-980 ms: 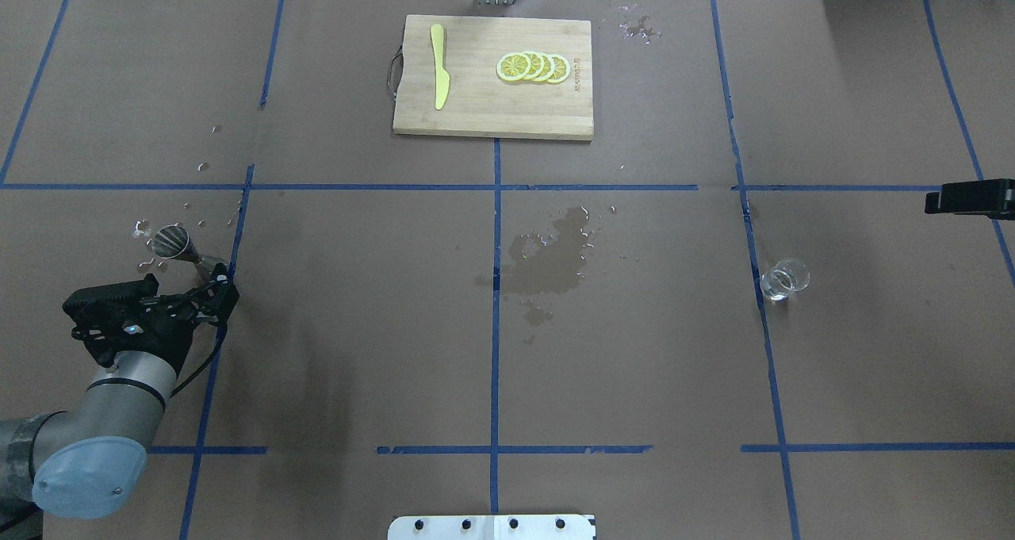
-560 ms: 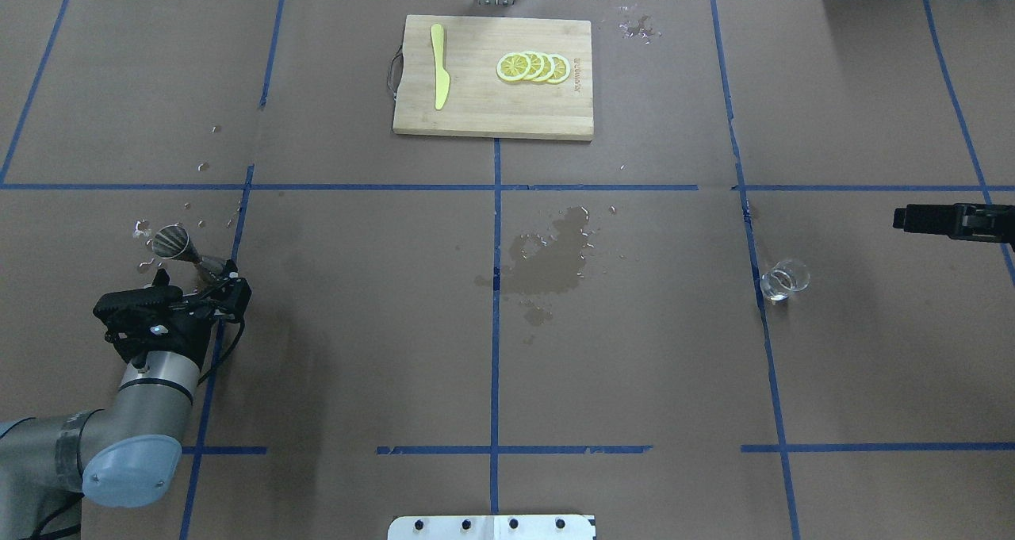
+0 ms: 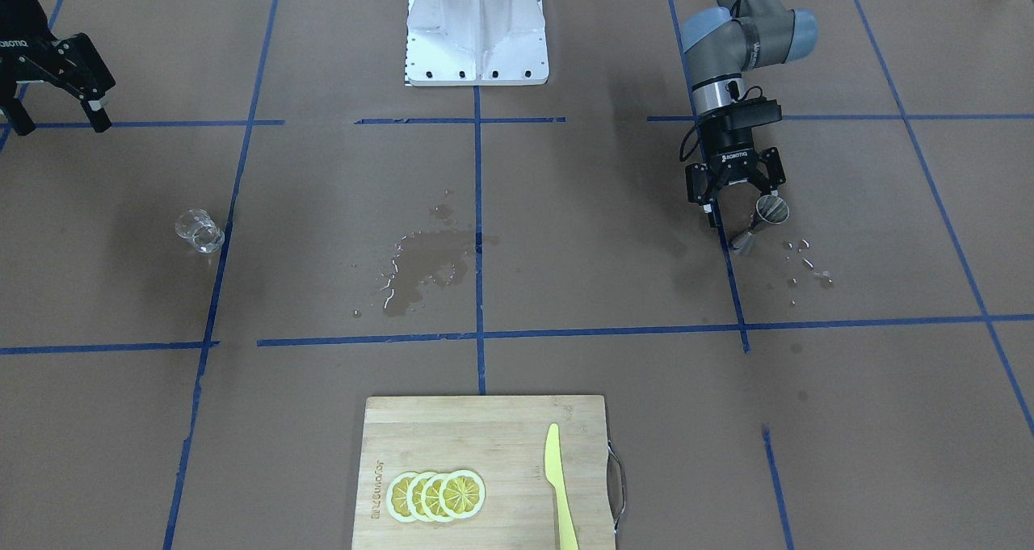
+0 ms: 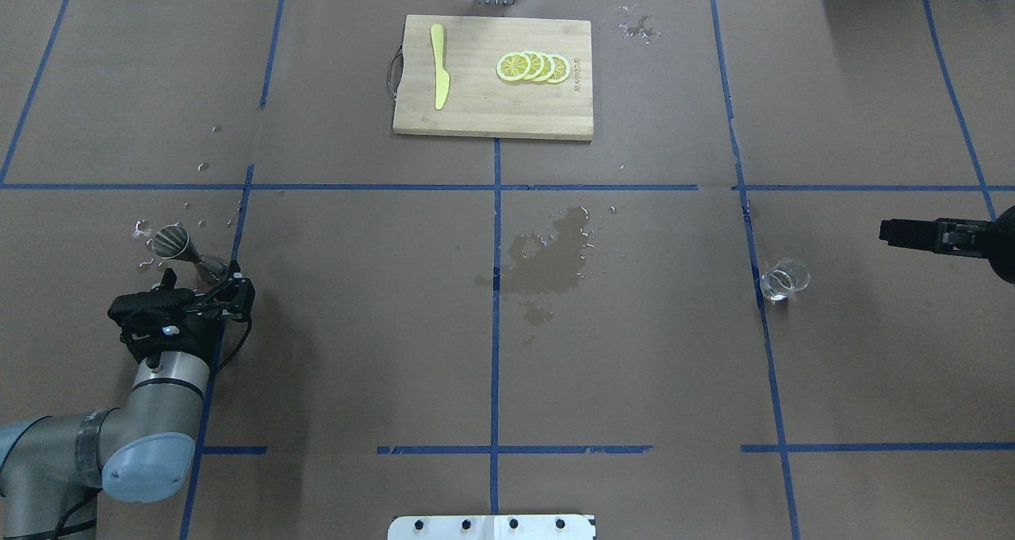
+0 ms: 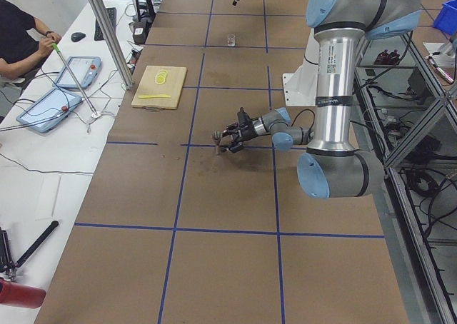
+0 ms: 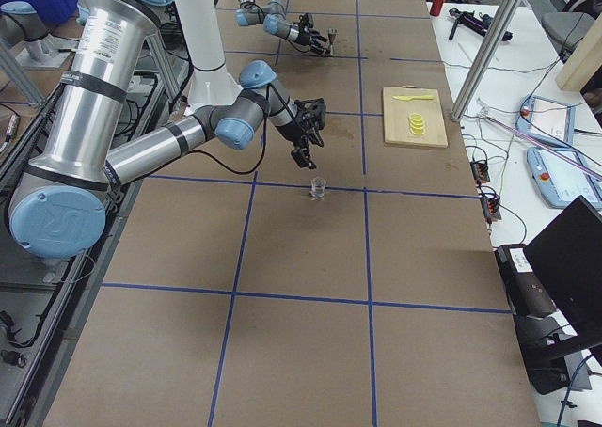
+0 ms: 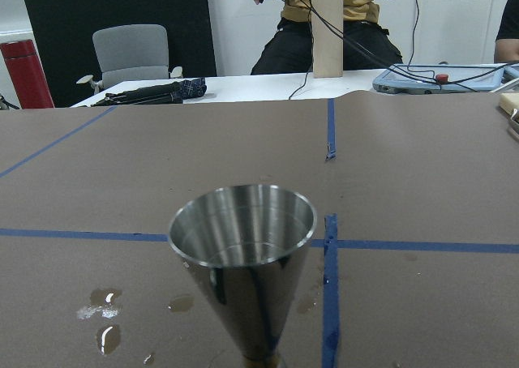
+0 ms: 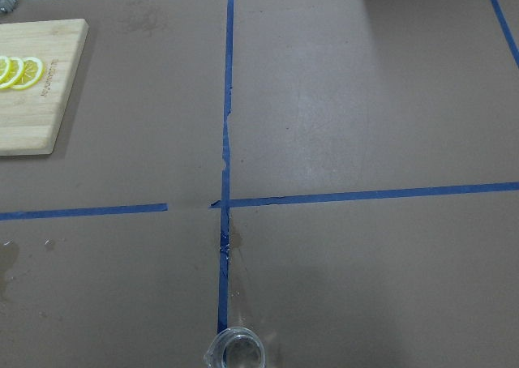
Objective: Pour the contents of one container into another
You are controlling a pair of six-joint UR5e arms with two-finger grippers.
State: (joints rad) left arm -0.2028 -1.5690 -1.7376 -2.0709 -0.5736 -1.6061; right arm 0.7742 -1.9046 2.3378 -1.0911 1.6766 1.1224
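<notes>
The steel jigger point(image 4: 176, 245) stands upright on the left of the brown table, among water drops. It fills the left wrist view point(image 7: 242, 258), with nothing visible inside its upper cone. My left gripper point(image 4: 202, 278) is open just behind the jigger, its fingers level with the middle and apart from it. The clear glass cup point(image 4: 783, 278) stands on the right by a blue tape line, also in the front view point(image 3: 199, 232) and at the bottom of the right wrist view point(image 8: 235, 352). My right gripper point(image 3: 60, 120) hangs open, to the right of the cup and above the table.
A wooden cutting board point(image 4: 492, 112) with lemon slices point(image 4: 533, 67) and a yellow knife point(image 4: 438, 66) lies at the far centre. A wet stain point(image 4: 551, 258) darkens the table's middle. The robot's base plate point(image 4: 492, 527) sits at the near edge.
My left gripper has moved down, closing in behind the jigger. My right gripper has come in from the right edge toward the glass cup. Jigger and cup have not moved.
</notes>
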